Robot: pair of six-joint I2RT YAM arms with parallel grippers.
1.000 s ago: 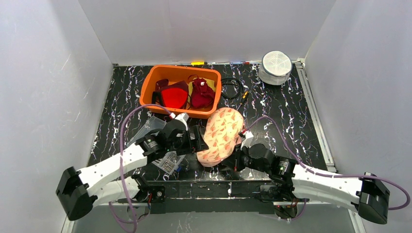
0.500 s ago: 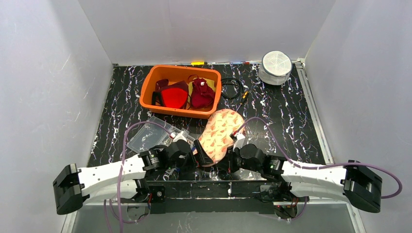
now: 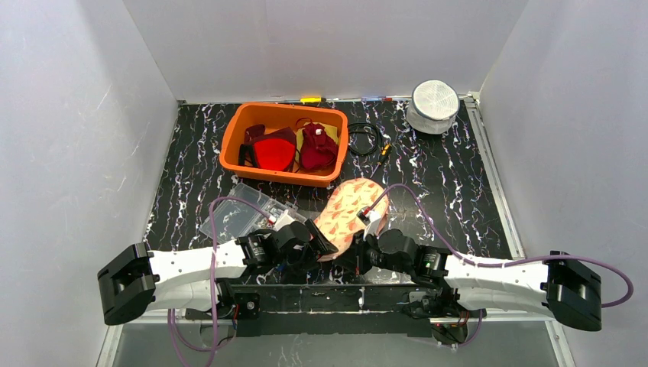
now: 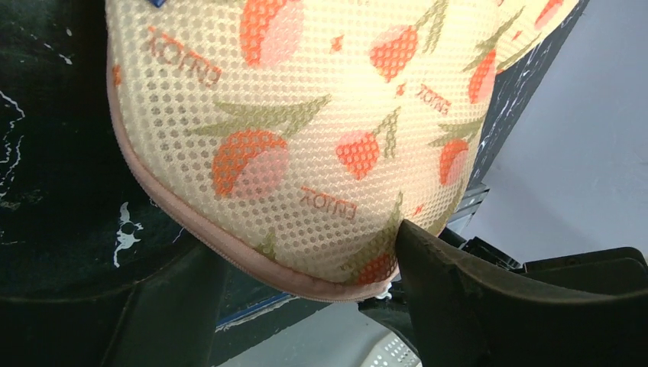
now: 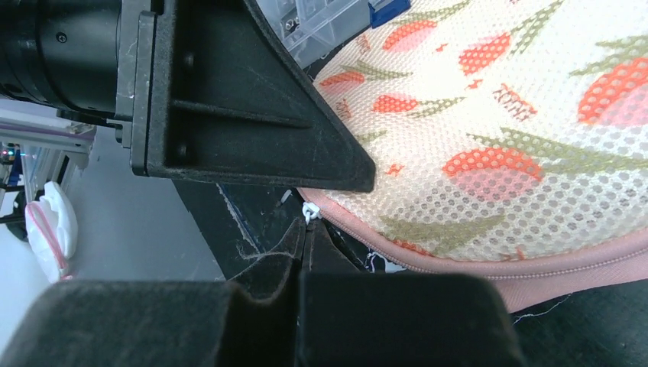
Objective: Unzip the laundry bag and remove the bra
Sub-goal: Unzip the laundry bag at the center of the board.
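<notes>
The laundry bag (image 3: pixel 348 212) is cream mesh with peach prints and a pink zipper edge; it lies on the black table in front of the orange bin. The bra is hidden inside it. My left gripper (image 3: pixel 324 243) is still open, closing on the bag's near end, as the left wrist view (image 4: pixel 306 256) shows with the bag (image 4: pixel 306 130) filling it. My right gripper (image 3: pixel 354 257) is shut, its tips (image 5: pixel 304 229) closed right at the white zipper pull (image 5: pixel 309 211) on the bag's pink edge (image 5: pixel 474 264).
An orange bin (image 3: pixel 229 149) with red garments stands at the back. A clear plastic box (image 3: pixel 233 215) lies left of the bag. A black cable (image 3: pixel 367 138) and a white round container (image 3: pixel 435 104) sit at the back right.
The left gripper has moved a little toward the near edge and lower, and the bag lies about where it was. The two grippers now meet at the bag's near end.
</notes>
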